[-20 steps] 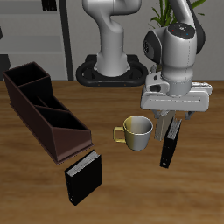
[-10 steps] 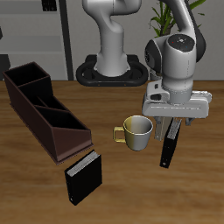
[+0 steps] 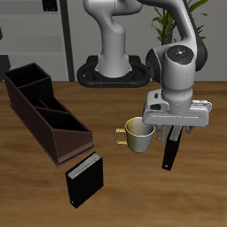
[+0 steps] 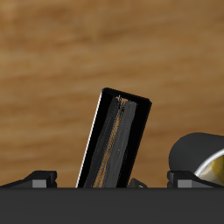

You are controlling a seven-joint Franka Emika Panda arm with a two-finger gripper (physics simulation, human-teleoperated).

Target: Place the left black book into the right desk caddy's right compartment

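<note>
The left black book (image 3: 170, 151) stands upright on the table beside the mug, a thin dark slab seen edge-on. My gripper (image 3: 174, 133) is right above it, open, with its fingers on either side of the book's top. In the wrist view the book's top edge (image 4: 118, 140) lies between the two fingertips (image 4: 39, 179), apart from both. The right desk caddy (image 3: 46, 111) is a long dark brown box across the table. Its square end cell (image 3: 27, 82) at the far end holds nothing.
A cream mug (image 3: 139, 133) stands close beside the book, towards the caddy; it also shows in the wrist view (image 4: 203, 156). Another black book (image 3: 84, 180) with a pale speckled page edge stands near the table's front edge. The robot's base is at the back.
My gripper has come down over the book, from above its top to level with it. The book, mug and caddy have not moved.
</note>
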